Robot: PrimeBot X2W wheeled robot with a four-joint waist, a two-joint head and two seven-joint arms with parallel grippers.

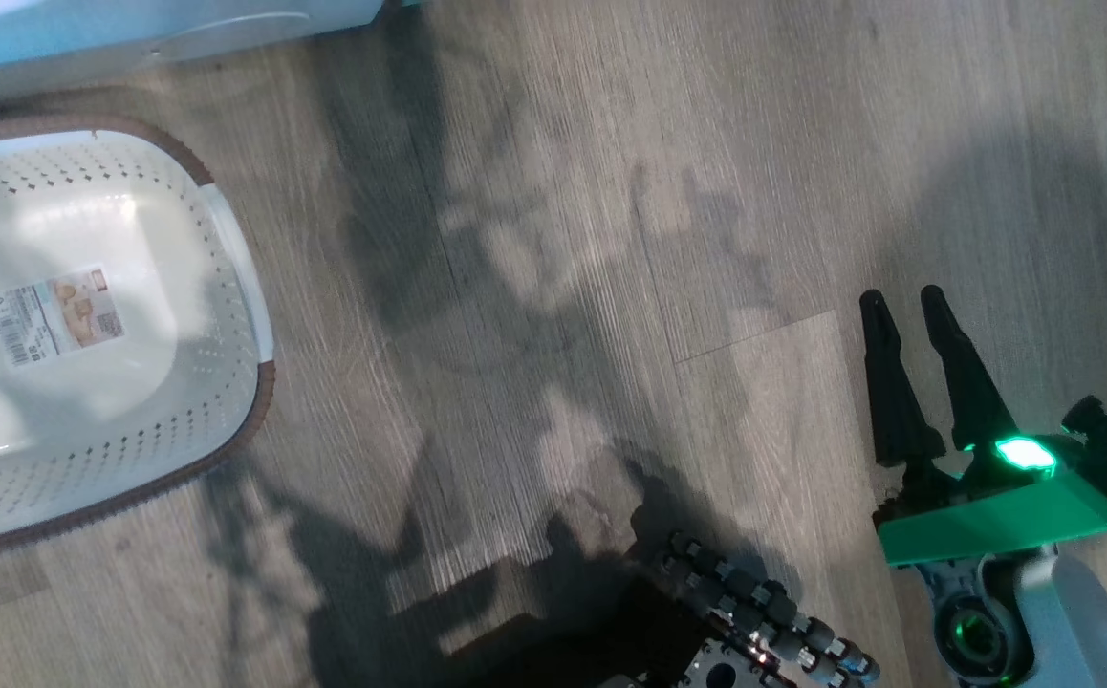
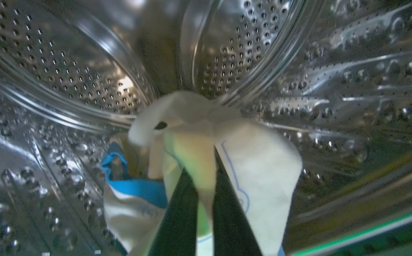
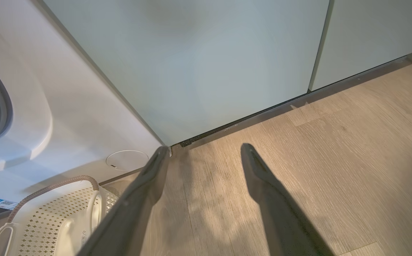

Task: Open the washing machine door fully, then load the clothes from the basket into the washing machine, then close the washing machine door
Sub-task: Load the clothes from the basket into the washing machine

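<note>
Inside the shiny steel drum (image 2: 85, 71) of the washing machine (image 3: 67, 117), my left gripper (image 2: 200, 167) is shut on the clothes (image 2: 259, 170). They are a pale cream bundle with blue line prints and a strip of bright blue fabric (image 2: 135, 185). The cream basket (image 1: 228, 382) lies on the floor at the left of the head view, holding nothing but its label sticker (image 1: 54, 315). My right gripper (image 1: 900, 296) hangs open over the wood floor, well right of the basket (image 3: 49, 220). The washing machine door is out of view.
Pale green cabinet doors (image 3: 209, 64) stand right of the washer, down to the wood floor (image 1: 563, 287). The washer's white base (image 1: 133, 29) runs along the top left of the head view. My own base with its black cable chain (image 1: 754, 612) shows at the bottom.
</note>
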